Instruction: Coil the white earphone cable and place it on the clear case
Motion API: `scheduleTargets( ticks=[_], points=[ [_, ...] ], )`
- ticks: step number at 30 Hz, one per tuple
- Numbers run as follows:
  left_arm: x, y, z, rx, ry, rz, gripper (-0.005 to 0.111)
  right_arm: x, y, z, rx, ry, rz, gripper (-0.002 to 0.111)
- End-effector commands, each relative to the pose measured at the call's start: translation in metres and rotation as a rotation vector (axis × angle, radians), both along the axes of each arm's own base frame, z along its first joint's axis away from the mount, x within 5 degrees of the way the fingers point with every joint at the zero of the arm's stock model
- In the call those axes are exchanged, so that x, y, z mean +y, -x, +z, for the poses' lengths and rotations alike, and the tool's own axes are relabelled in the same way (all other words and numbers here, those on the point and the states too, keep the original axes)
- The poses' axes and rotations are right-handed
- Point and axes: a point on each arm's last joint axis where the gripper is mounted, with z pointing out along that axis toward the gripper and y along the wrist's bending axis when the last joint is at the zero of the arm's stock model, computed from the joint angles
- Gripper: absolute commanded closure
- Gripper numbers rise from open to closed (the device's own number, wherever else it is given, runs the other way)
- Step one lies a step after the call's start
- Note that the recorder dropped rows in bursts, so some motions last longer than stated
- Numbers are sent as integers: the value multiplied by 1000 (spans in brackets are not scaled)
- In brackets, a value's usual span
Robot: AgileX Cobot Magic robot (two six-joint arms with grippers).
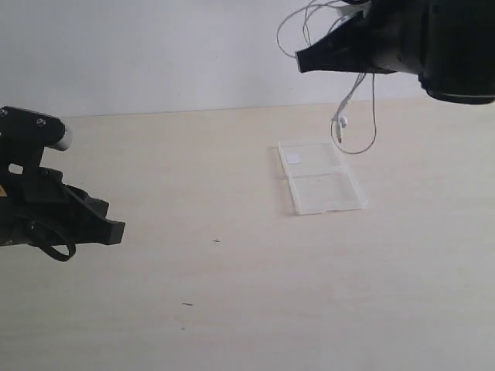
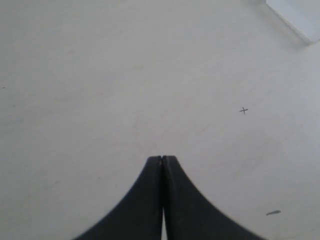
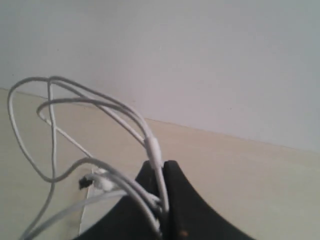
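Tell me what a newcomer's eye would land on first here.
First comes the white earphone cable, a tangle of loose loops pinched in the shut right gripper, held high at the far right with its earbuds dangling. Below them in the exterior view, the clear case lies open and flat on the pale table. At the near left, the left gripper hangs shut and empty above the table.

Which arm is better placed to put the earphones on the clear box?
Right. The right tool holds the earphone cable near the clear box; the left tool is shut, empty, farther away.
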Motion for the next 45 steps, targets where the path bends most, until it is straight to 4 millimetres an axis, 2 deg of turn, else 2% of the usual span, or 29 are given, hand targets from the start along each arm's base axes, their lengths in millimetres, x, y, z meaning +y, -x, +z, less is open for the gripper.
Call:
scheduleTargets(
  ticks=[1,4,8,15,21,23,25,28,34,38,43,45],
  points=[
    [1,2,-2,13,44,49,107,8,-13,8,-28,-14,2,108],
    [3,6,-7,27,38,52,107,0,-18,3,-25,42,-121,108],
    [3,6,-8,24,36,55,107,-3,-17,-4,-4,113,-119,108],
    [4,6,-7,20,37,56,107,7,-10,-30,61,354,165,108],
    [4,6,-7,20,37,56,107,2,-10,-32,71,397,142,108],
    [4,6,-7,20,37,56,107,-3,-10,-31,75,335,47,108],
    [4,6,-7,21,38,57,107,-9,-11,-30,68,202,-61,108],
    [3,6,-8,24,40,58,107,-7,-10,-27,56,41,-91,108],
    [3,6,-8,26,40,58,107,9,-3,-15,70,-359,0,108],
    [3,6,-8,26,40,58,107,11,5,3,44,-463,59,108],
    [3,6,-8,26,40,58,107,3,25,38,-12,-588,115,108],
    [3,6,-8,26,40,58,107,5,35,52,-31,-593,218,108]
  ],
)
